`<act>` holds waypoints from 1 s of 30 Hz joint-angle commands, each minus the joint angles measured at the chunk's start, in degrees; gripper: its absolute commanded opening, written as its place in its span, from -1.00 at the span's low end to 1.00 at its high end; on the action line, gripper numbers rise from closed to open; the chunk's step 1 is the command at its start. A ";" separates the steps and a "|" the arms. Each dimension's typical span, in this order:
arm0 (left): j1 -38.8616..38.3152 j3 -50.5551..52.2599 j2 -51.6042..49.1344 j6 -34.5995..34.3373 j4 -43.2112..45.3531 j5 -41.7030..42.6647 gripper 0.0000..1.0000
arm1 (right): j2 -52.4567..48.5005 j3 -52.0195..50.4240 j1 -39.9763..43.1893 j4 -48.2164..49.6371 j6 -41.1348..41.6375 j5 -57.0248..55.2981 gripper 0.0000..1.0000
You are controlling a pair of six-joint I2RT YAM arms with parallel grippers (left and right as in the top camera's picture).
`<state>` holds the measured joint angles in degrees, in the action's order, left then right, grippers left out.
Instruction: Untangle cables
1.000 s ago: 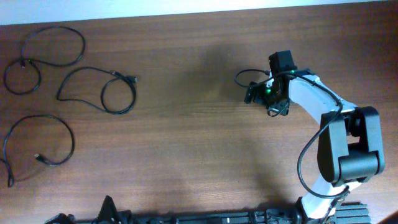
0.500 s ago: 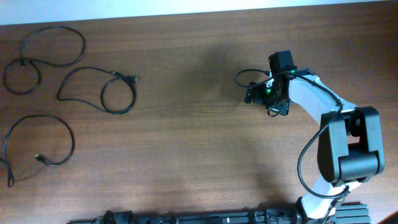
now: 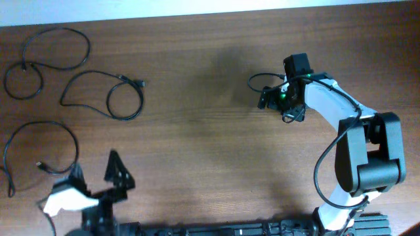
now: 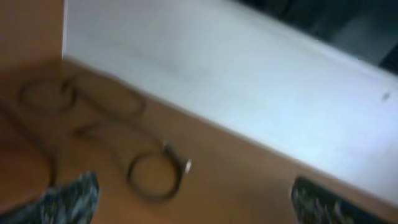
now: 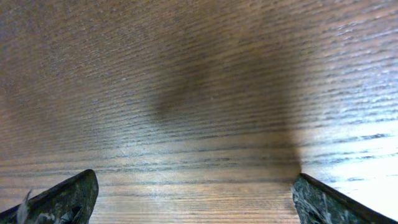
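- I see three cables on the bench (image 3: pixel 197 151), all at the 9 to 10 o'clock side of the overhead view. Each lies flat in its own loose loops, and none touches another.
- The top cable (image 3: pixel 87 49) sits at about 10 o'clock, curled into two joined loops.
- The middle cable (image 3: pixel 109 98) lies just at 4 o'clock from the top one. It forms an open arc that runs into a round coil, with a plug end poking out toward 3 o'clock.
- The lower cable (image 3: pixel 77 152) is at 9 o'clock, one big open loop with a small plug tucked inside it.
- My left claw (image 3: pixel 96 176) is at 8 o'clock, just beside the lower cable's loop. Its fingers are spread and hold nothing. Its wrist view is blurred but shows coils of cable ahead.
- My right claw (image 5: pixel 193 200) is well apart from the cables, at about 3 o'clock in the overhead view. Its fingers are spread wide over bare wood, gripping nothing.
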<state>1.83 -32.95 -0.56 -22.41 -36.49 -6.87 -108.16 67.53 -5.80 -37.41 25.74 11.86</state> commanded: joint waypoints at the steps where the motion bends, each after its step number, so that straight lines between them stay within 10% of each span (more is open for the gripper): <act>1: -0.28 9.66 0.15 8.35 9.64 4.13 0.98 | 0.96 -0.11 -0.24 -0.07 0.20 -0.52 0.97; 7: -0.28 26.32 0.15 8.70 31.28 4.39 0.98 | 0.96 -0.11 -0.24 -0.07 0.20 -0.52 0.97; 30: -0.28 32.44 0.11 21.18 32.15 10.56 0.98 | 0.96 -0.11 -0.24 -0.07 0.20 -0.52 0.97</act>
<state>1.83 -0.78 -0.62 -2.52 -4.16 2.85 -108.16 67.53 -5.80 -37.43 25.76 11.84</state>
